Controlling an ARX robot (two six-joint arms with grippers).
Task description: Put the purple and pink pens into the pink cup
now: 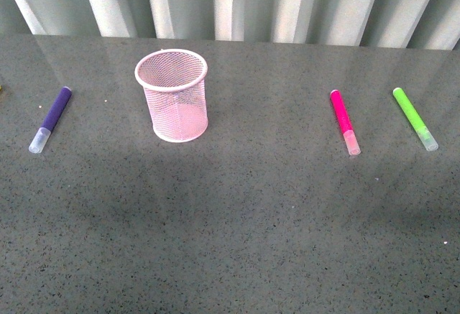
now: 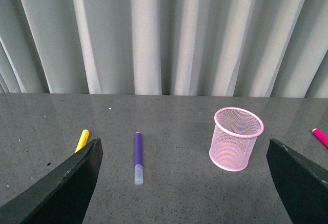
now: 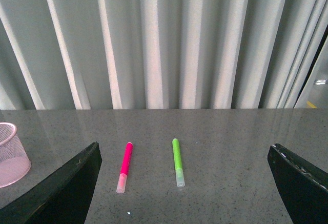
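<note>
Left pincer (image 2: 183, 149) and right pincer (image 3: 183, 149) are both spread wide, holding nothing. Ahead of the left pincer, inside its finger span, the dark purple marker with pale translucent cap (image 2: 138, 155) lies flat on the grey speckled desk (image 1: 230, 242). The upright pale pink wire-mesh cup (image 2: 234, 142) is also ahead, to the robot's right of that marker. Ahead of the right pincer lies the magenta-pink marker with pale cap (image 3: 124, 165), with the lime-green marker (image 3: 177, 161) near it, not touching. Pens are likely light, stiff, smooth plastic; being round, they may roll or slip. Grip mid-barrel across the width, not the cap, which could pull off. The cup looks light; a rim bump could tip it.
</note>
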